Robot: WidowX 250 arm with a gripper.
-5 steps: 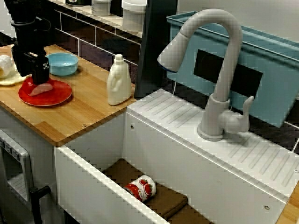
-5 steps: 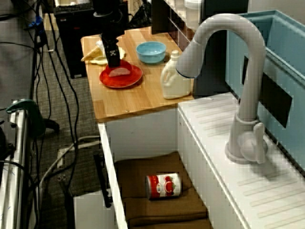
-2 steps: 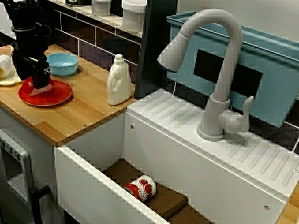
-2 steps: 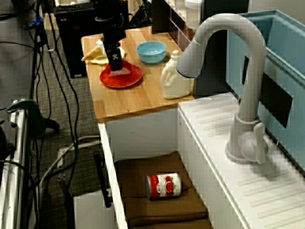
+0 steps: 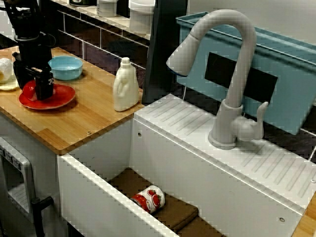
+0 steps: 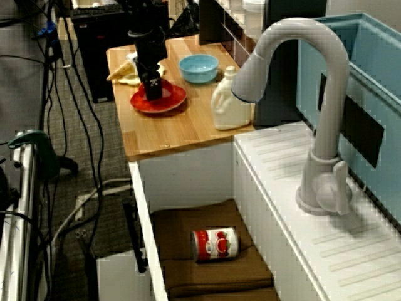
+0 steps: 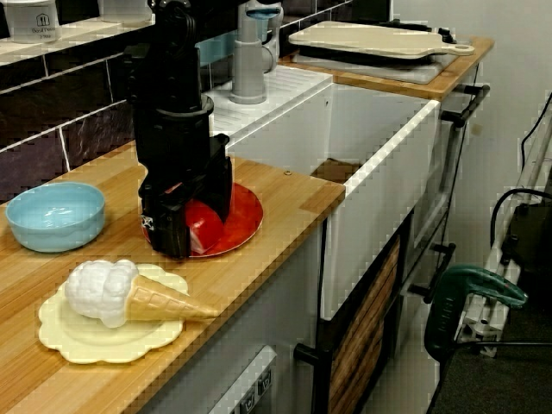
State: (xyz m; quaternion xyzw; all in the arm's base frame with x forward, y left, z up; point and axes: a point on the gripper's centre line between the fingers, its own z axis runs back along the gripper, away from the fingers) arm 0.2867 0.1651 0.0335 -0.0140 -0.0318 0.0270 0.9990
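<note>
In the view from the side the gripper [image 5: 42, 88] is now lower than a second ago, down on the red plate [image 5: 61, 97], hiding the pink slice that lies there; the view from above agrees; in the close view it straddles something reddish, but it is open, not clenched.

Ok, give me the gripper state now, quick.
Gripper: lowered onto the red plate; open.
</note>
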